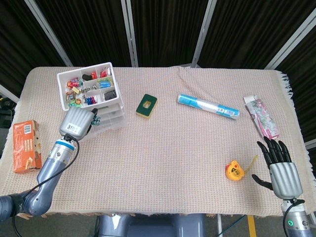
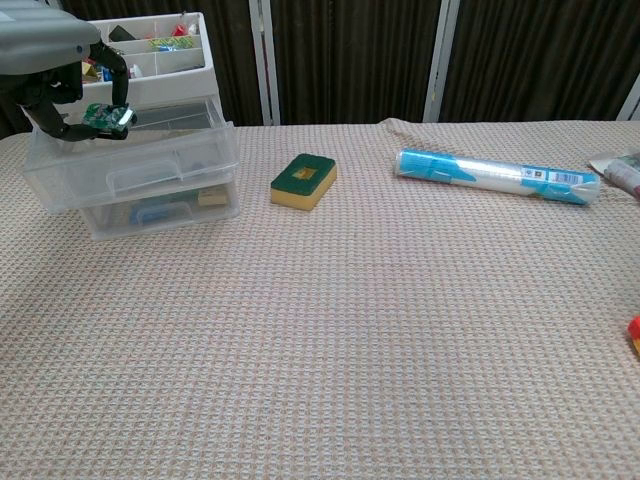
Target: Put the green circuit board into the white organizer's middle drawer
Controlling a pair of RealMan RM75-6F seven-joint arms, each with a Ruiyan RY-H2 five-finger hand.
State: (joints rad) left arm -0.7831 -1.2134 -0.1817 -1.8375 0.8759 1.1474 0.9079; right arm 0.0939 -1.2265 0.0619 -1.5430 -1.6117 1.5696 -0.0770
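The green circuit board (image 2: 108, 116) is pinched in the left hand (image 2: 45, 55), whose fingers (image 2: 118, 72) clamp it over the pulled-out middle drawer (image 2: 130, 165) of the white organizer (image 1: 91, 101); the chest view shows this clearly, while the head view mostly hides the board behind the hand. Only the head view shows the right hand (image 1: 281, 168), fingers apart, held above the worktop (image 1: 173, 163) near a yellow tape measure (image 1: 234, 171).
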